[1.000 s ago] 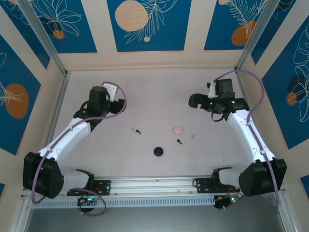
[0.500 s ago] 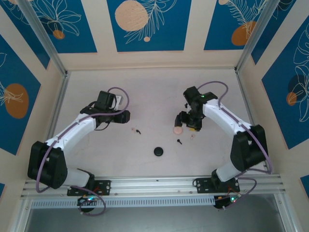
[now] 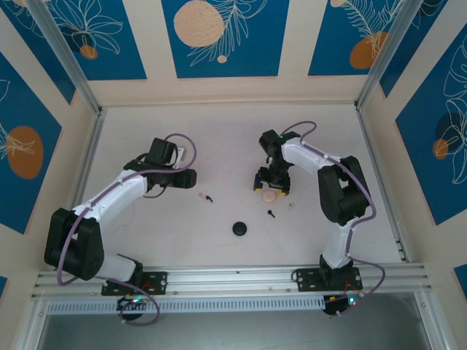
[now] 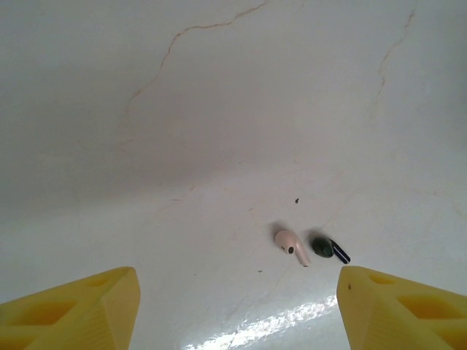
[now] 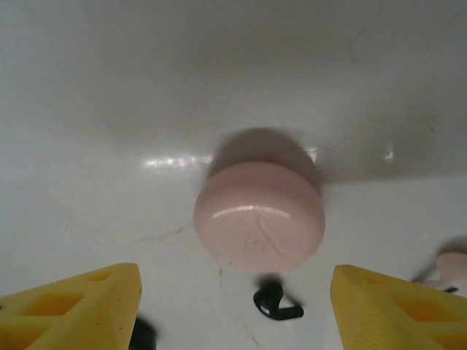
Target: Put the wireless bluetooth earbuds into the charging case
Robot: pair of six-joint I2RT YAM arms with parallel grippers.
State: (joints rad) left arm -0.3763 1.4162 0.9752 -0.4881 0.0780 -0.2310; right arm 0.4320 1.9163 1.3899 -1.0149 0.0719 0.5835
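The pale pink round charging case (image 5: pixel 259 215) lies on the white table just ahead of my open right gripper (image 5: pixel 233 313), whose yellow fingers (image 5: pixel 73 310) hold nothing. In the top view that gripper (image 3: pixel 271 182) hovers right behind the case (image 3: pixel 270 195). One black earbud (image 5: pixel 277 302) lies in front of the case (image 3: pixel 271 214). My open left gripper (image 4: pixel 237 313) faces a second black earbud (image 4: pixel 330 249) next to a pale pink earbud (image 4: pixel 292 246); from above, the gripper (image 3: pixel 191 177) is just left of this pair (image 3: pixel 209 197).
A round black disc (image 3: pixel 240 228) lies nearer the front, seen at the right wrist view's bottom left (image 5: pixel 142 335). Another pale pink earbud (image 3: pixel 292 206) rests right of the case (image 5: pixel 452 268). Metal rails and patterned walls border the table.
My right arm swung in from the back right to just behind the case, and its jaws narrowed somewhat. My left arm reached toward the left earbud pair, coming lower.
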